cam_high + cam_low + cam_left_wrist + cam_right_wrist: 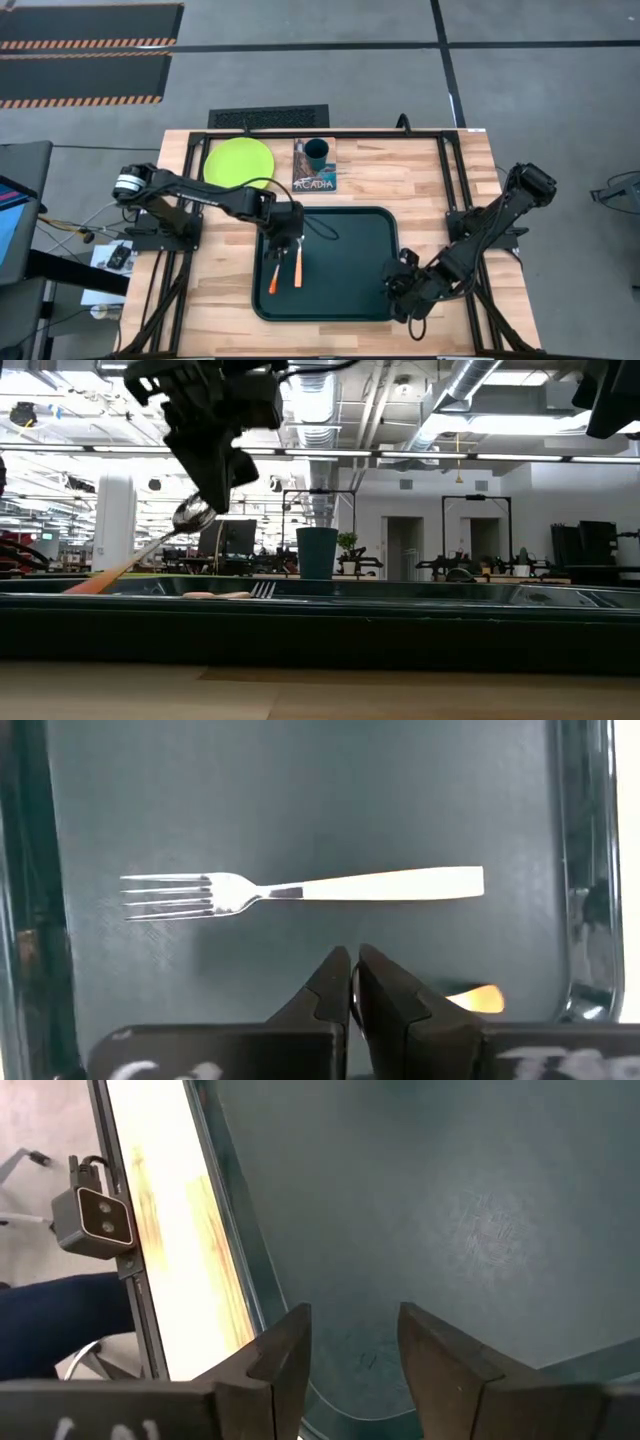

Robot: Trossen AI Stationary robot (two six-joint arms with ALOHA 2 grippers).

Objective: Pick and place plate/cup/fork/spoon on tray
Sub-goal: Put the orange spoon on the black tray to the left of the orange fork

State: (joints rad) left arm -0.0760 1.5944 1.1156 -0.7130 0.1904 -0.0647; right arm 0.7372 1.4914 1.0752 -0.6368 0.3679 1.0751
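Right now I see my left gripper (283,243) over the left part of the tray (350,270), its two dark fingers (325,990) pressed nearly together on the spoon (180,525), which hangs tilted above the tray floor: silver bowl up by the fingers, red-orange handle sloping down and away. One fork (300,888) lies flat on the smooth dark green tray just beside it, four silver tines and a long slim handle, apart from the spoon. That makes two pieces of cutlery, one held and one resting. The tray is a rounded-corner rectangle with a raised glossy rim, sitting on the pale wood-grain table (420,180). One flat round lime-green plate (238,162) lies on the table's far left, well apart from the tray. One small dark teal cup (317,153) stands upright on the "Acadia" picture book (314,168), just beyond the tray's far edge. My right gripper (403,288) waits well above the tray's right near corner, its fingers (285,1355) held apart with nothing between them. From the right wrist view I also see a small grey camera box (92,1218) mounted on the table's dark frame rail, beyond the wooden edge.
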